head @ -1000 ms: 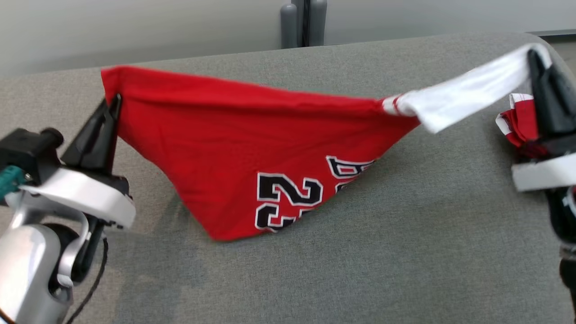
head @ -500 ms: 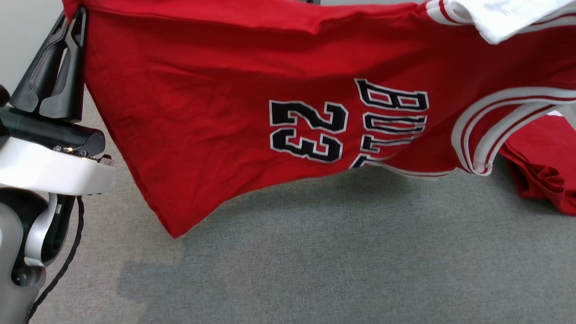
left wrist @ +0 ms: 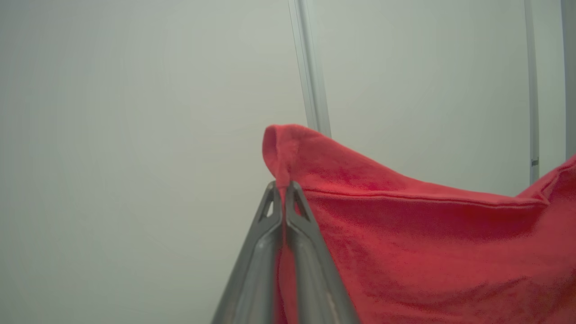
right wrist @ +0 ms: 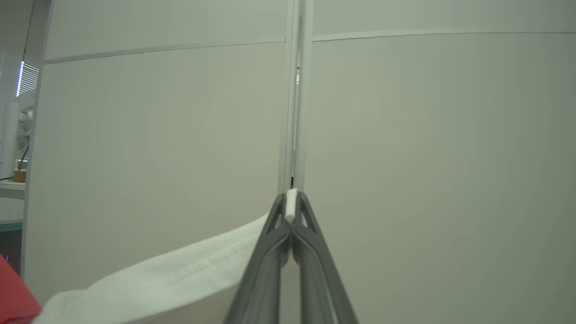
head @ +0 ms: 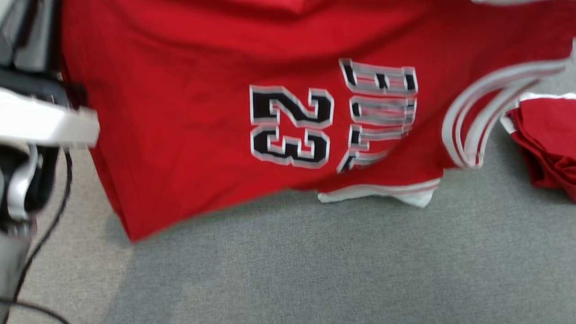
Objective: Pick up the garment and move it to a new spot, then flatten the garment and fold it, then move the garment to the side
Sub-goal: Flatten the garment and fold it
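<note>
Left wrist view: left gripper (left wrist: 284, 185), fingers raised, clamps the red knit garment (left wrist: 427, 252) hem; right wrist view: right gripper (right wrist: 291, 197) pinches its white stitched trim (right wrist: 180, 279) against a pale wall.

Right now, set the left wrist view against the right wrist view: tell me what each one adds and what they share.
Left wrist view: the left gripper, pressed shut on a red hemmed corner of the garment, with red cloth spreading to the lower right. Right wrist view: the right gripper pinching the garment's white band, which trails to the lower left, and a window blind at the far left. Shared: a shut gripper clamping cloth before a pale panelled wall.
</note>
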Motion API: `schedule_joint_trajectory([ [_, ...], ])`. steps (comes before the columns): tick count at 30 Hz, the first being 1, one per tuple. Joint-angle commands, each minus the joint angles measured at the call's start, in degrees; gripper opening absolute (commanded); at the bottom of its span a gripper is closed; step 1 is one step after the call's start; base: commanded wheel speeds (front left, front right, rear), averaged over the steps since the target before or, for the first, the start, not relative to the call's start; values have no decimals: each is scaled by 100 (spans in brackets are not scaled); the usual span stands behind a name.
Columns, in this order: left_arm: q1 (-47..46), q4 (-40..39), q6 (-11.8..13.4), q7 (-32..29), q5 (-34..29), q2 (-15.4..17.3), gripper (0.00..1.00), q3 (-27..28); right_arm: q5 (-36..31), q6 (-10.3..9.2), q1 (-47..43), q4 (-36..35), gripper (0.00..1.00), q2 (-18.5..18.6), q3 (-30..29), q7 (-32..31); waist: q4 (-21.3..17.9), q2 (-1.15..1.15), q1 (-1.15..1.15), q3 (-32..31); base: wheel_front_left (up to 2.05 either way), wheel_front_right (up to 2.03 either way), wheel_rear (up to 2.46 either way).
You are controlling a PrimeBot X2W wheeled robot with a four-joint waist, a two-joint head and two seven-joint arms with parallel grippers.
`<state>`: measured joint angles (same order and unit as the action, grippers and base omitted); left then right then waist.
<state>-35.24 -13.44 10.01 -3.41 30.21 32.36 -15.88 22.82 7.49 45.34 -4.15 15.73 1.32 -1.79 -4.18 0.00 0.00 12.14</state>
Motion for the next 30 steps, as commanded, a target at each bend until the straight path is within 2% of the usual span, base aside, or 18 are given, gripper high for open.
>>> schedule_joint_trajectory([
  [1,-374,297,-116,96,44,-73,0,-8,96,1,377,266,0,45,89,106,13,0,0,229,0,0,0],
  [7,-1831,1819,-557,482,5,-530,0,-203,369,1,1940,1657,0,-24,566,540,82,0,0,669,0,0,0],
  [8,-2866,3025,-823,854,-132,-827,0,-350,512,1,2997,2691,0,-164,910,1027,123,0,0,835,0,0,0],
  [9,-2866,3025,-823,854,-132,-827,0,-350,512,1,2997,2691,0,-164,910,1027,123,0,0,835,0,0,0],
  [13,-3727,4263,-1066,1305,-230,-1101,0,-449,795,2,3829,3737,0,-408,1084,1524,143,0,0,847,0,0,0],
  [14,-4055,4807,-1175,1416,-244,-1213,0,-484,845,2,4103,4160,0,-509,1163,1627,141,0,0,866,0,0,0],
  [19,-4429,6232,-1387,1270,22,-1520,0,-492,925,2,4246,5353,0,-784,1352,1703,120,0,0,866,0,0,0],
  [22,-4413,6912,-1489,1126,211,-1667,0,-457,966,2,4163,5815,0,-921,1554,1705,91,0,0,890,0,0,0],
  [26,-4390,7454,-1618,1064,453,-1789,0,-400,1088,2,3986,5973,0,-953,1754,1704,43,0,0,1109,0,0,0],
  [30,-4010,7670,-1715,1266,608,-1954,0,-476,1200,2,3344,5485,0,-767,1986,1700,96,0,0,1232,0,0,0],
])
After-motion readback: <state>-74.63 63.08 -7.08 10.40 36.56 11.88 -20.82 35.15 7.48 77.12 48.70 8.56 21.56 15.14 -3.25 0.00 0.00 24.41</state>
